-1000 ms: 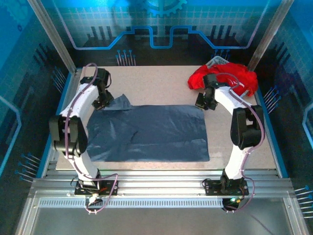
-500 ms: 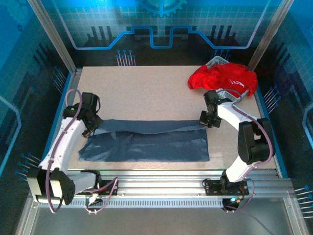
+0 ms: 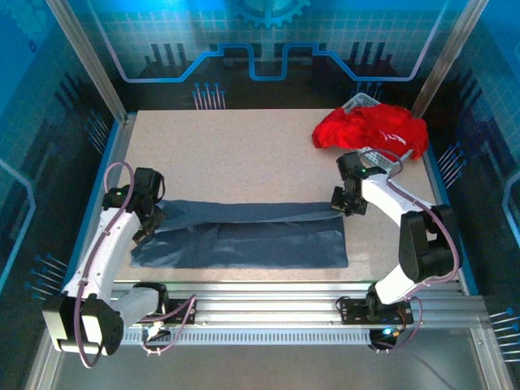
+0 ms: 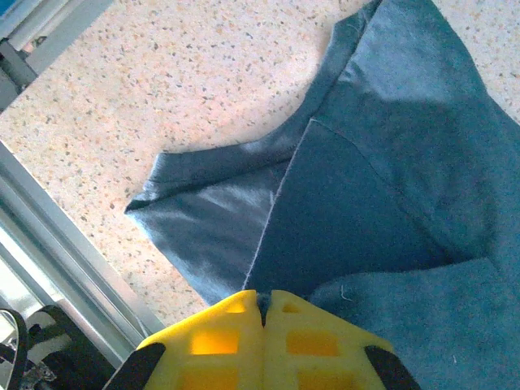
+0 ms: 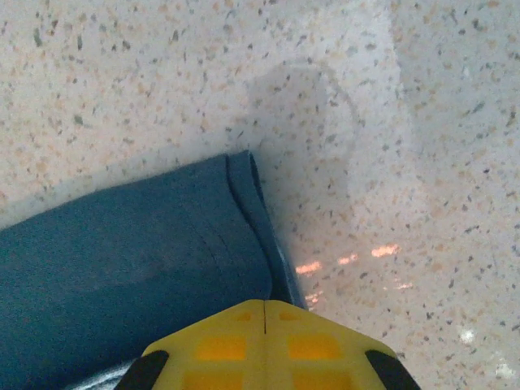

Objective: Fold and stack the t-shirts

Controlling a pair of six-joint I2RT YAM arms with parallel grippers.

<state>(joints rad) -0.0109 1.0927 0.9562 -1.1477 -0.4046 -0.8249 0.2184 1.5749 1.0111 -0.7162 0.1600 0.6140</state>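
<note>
Blue shirt [image 3: 244,237] lies spread flat on the near half of the speckled table [image 3: 236,150], a long strip running left to right, close to the front edge. Its far edge is folded over toward the near side and stretches as a taut band between the two arms. Left gripper [image 3: 149,221] sits at the left end of that band, right gripper [image 3: 342,203] at the right end, the left one raised above the table, the right one low. From the left wrist camera the left gripper [image 4: 262,299] has its yellow fingers [image 4: 219,337] pressed together with no gap, blue shirt [image 4: 390,187] fabric pinched between them; a sleeve or corner flap spreads out in front, a seam line showing, bare table [image 4: 162,81] beyond, and a metal rail [image 4: 57,236] at the lower left. From the right wrist camera the right gripper [image 5: 265,305] is also clamped tight, tips meeting, with the folded corner of the blue shirt [image 5: 122,252] running in under them; the doubled hem edge shows just ahead of the tips, and table [image 5: 382,122] lies to the right. Red shirts [image 3: 370,130] are heaped in a bunched pile at the far right corner, draped over a white basket [image 3: 363,101], well apart from the blue one. The right arm's elbow stands near the right edge of the table.
</note>
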